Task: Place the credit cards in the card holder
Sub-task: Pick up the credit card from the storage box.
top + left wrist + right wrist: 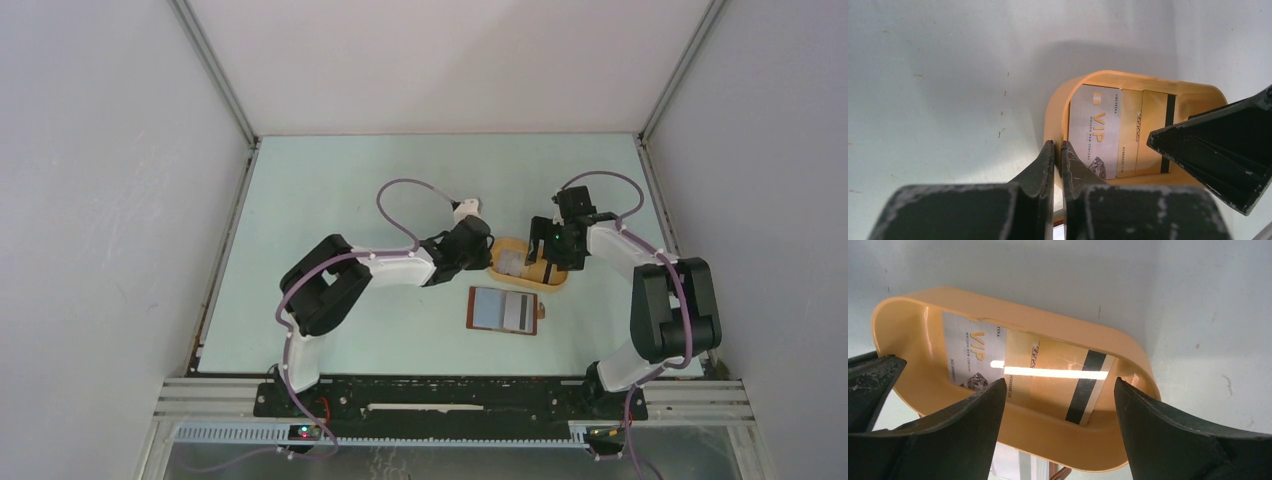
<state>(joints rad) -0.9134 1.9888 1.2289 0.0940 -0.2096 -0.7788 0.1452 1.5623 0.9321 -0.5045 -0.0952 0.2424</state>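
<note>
the left fingers (1050, 160) are pinched nearly together at the end rim of the tray (1058, 320), one inside the wall and one outside, so they seem to be gripping the tray itself and not a card. the right fingers (552, 250) are spread wide and hold nothing. they hang over the tray's other end, straddling what lies inside.

the cards (1048, 370) in the tray are overlapped side by side in a row that runs along its length. a pale one is at the left arm's end and one with a dark stripe at the right arm's end. they seem to lean against the far wall.

the right fingers are the nearer pair for a pick. the striped card sits just beyond and between their tips, so the next move probably depends on closing across that card's edges.

the holder (503, 310) lies open on the counter (350, 180), just on the near side of the tray, towards the arm bases.
</note>
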